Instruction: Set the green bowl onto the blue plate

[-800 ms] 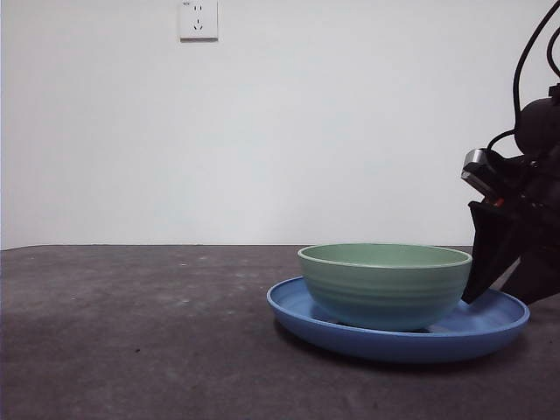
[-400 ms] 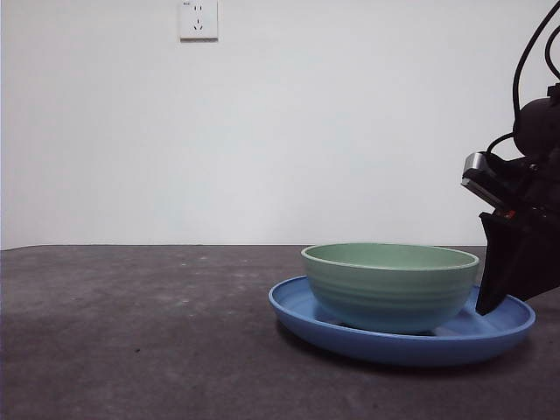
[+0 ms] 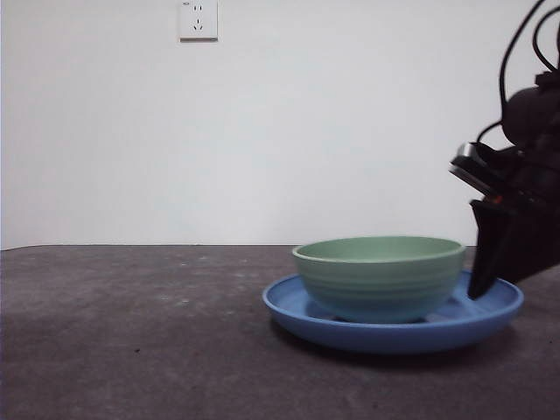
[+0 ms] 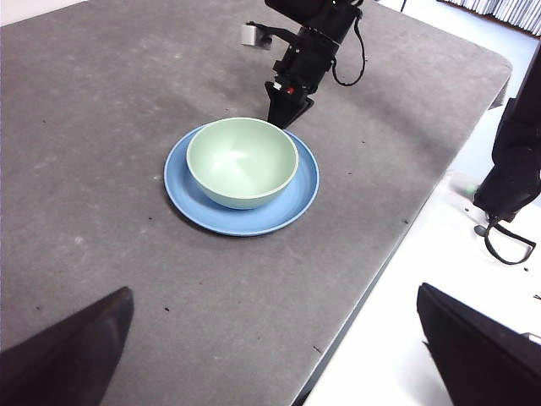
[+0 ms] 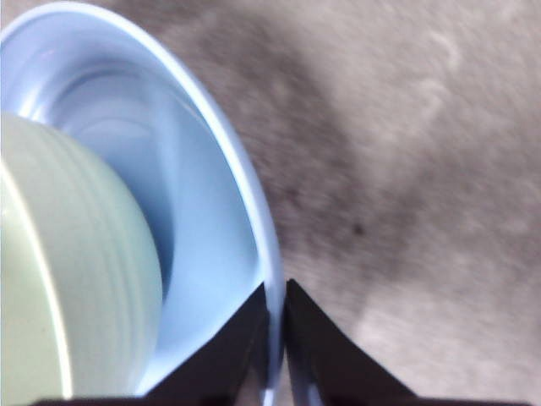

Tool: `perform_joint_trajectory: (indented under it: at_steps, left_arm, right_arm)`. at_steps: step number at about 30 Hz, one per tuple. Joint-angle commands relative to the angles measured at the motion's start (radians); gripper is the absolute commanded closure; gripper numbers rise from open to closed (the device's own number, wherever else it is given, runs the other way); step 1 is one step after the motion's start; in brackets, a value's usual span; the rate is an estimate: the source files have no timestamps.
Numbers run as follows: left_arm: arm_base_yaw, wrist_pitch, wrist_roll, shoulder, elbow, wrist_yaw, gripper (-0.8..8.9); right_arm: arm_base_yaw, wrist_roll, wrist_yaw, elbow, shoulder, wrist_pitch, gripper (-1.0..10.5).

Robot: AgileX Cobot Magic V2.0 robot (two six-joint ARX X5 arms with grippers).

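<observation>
Pale mint-green ridged round bowl [image 3: 379,276] seated upright inside wide, glossy blue round plate [image 3: 490,317], on dark grey bench [image 3: 131,332]. From above in the left wrist view: bowl slightly toward 12 o'clock of the plate's middle, right gripper [image 4: 283,114] at roughly 1 o'clock on the plate's rim. Right fingers [image 5: 317,355] drawn nearly together, pinching the plate's raised rim between them; bowl's wall just beside the fingers, not touching. Left gripper [image 4: 270,355] high and well apart from both dishes, fingers spread wide, empty. White wall socket [image 3: 198,19] behind.
</observation>
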Motion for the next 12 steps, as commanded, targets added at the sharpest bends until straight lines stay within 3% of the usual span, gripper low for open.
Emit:
perform_joint_trajectory:
  at_steps: [1, 12]
  left_arm:
    - [-0.007, 0.011, -0.002, 0.002, 0.010, 0.000, 1.61]
    - [-0.007, 0.011, -0.002, 0.002, 0.010, 0.000, 1.61]
  right_arm:
    - [0.031, 0.035, -0.013, 0.049, 0.017, -0.010, 9.4]
    - [0.202, 0.213, -0.011, 0.161, 0.017, 0.059, 9.4]
